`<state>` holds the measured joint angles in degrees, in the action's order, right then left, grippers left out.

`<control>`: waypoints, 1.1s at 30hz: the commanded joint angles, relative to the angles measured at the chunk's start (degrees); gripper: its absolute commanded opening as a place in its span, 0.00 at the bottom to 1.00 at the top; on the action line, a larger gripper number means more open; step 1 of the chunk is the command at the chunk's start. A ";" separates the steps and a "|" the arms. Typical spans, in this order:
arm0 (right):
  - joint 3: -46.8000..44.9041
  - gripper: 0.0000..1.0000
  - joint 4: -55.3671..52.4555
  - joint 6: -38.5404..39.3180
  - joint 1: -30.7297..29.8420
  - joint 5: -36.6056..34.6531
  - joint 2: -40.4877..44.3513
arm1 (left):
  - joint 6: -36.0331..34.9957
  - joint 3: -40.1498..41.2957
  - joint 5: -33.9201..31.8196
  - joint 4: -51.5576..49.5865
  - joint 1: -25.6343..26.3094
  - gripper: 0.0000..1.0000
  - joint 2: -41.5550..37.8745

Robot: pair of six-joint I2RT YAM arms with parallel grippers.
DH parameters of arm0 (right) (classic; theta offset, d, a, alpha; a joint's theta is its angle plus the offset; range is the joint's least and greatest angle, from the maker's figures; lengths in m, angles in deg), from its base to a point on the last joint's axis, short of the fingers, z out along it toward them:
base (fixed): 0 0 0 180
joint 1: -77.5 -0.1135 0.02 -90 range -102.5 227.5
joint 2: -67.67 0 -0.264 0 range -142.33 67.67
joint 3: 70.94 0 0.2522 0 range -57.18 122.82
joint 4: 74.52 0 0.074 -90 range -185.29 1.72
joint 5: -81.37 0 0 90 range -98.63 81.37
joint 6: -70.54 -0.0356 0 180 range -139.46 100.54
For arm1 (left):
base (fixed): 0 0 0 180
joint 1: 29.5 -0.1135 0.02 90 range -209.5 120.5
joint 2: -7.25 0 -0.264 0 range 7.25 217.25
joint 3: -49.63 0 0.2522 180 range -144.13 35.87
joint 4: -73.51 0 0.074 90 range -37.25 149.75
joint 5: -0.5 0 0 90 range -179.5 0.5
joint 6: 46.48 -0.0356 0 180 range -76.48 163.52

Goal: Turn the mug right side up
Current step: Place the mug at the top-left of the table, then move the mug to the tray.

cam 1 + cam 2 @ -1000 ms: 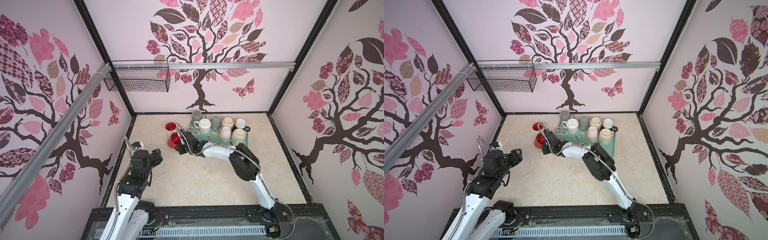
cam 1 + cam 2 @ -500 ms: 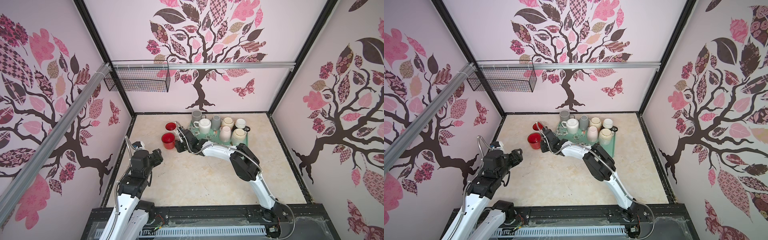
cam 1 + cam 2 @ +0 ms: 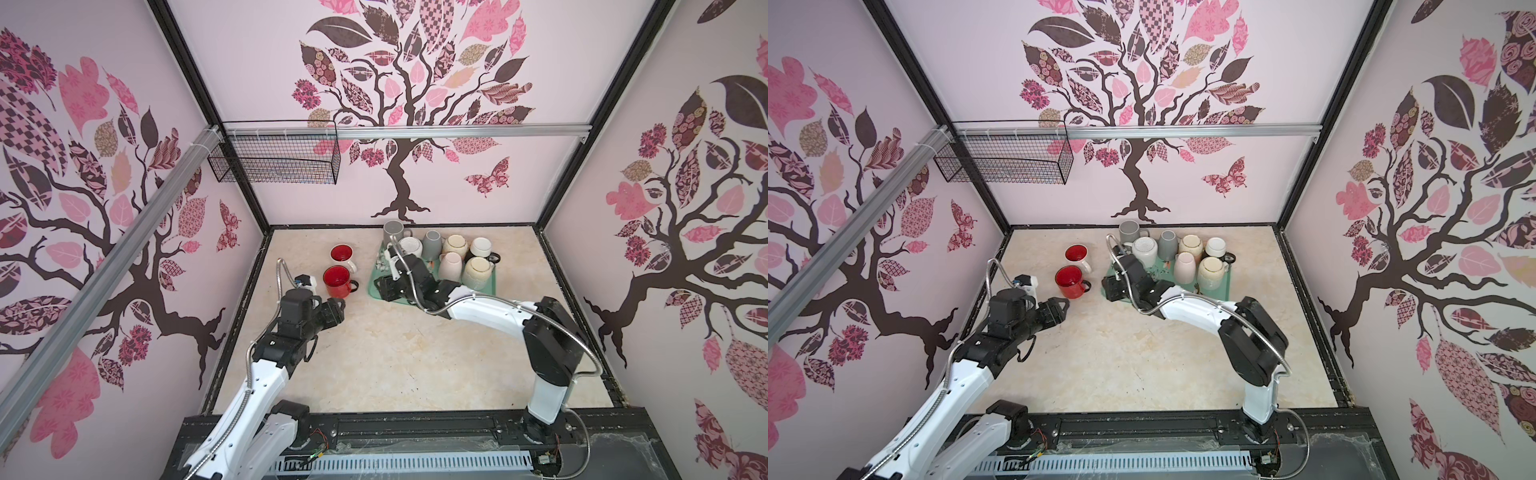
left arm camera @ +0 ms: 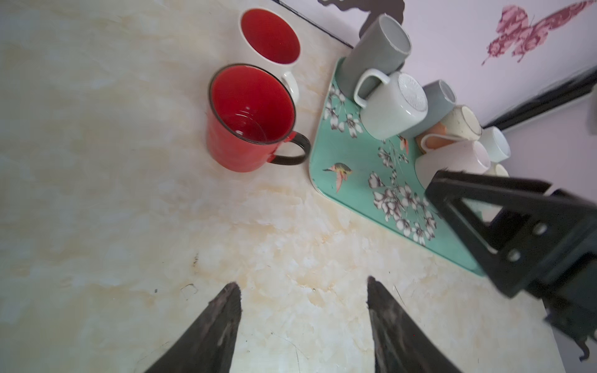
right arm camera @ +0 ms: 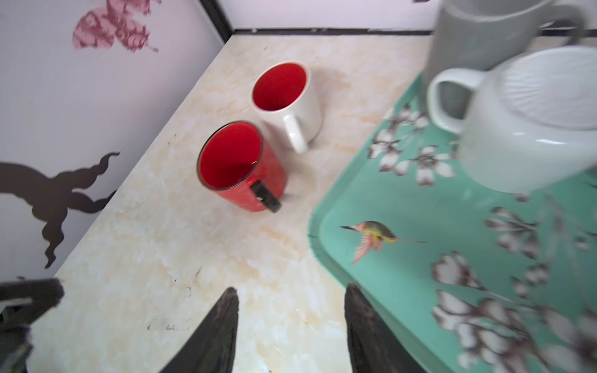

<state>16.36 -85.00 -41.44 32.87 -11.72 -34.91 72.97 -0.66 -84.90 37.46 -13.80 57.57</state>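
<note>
- Red mug (image 3: 337,281) is sitting upright at the nine o'clock of the tray (image 5: 420,210); release seemingly finishing.
- Right fingers (image 5: 214,336) and left fingers (image 4: 213,329) are hanging parted, empty.
- Next: backing off, avoiding the handle (image 3: 353,286).

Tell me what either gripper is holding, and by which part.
Nothing. The left gripper and right gripper are open and empty; the red mug stands upright, free of both.

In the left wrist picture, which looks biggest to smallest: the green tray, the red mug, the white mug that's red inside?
1. green tray
2. red mug
3. white mug, but it sits farther from the camera, so the mugs may really match.
</note>
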 commanded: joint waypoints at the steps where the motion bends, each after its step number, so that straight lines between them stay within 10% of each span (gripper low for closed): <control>1: -3.48 0.56 -0.77 -0.53 7.58 -0.62 6.17 | -2.07 -3.14 -0.24 7.51 5.71 0.65 5.43; 15: -3.40 0.51 -6.28 -4.27 43.60 14.53 2.85 | -11.00 -34.13 1.71 4.89 23.63 0.62 45.03; 24: 3.49 0.24 -6.49 0.03 45.91 17.32 -8.00 | -10.91 -40.30 8.61 1.92 27.85 0.54 54.26; 33: -2.37 0.18 -4.92 -1.82 45.86 16.53 -6.46 | -10.37 -38.20 11.26 2.64 28.75 0.52 54.64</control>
<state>16.62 -89.91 -42.93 79.12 5.04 -42.23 62.98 -38.58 -75.11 39.65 15.03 112.65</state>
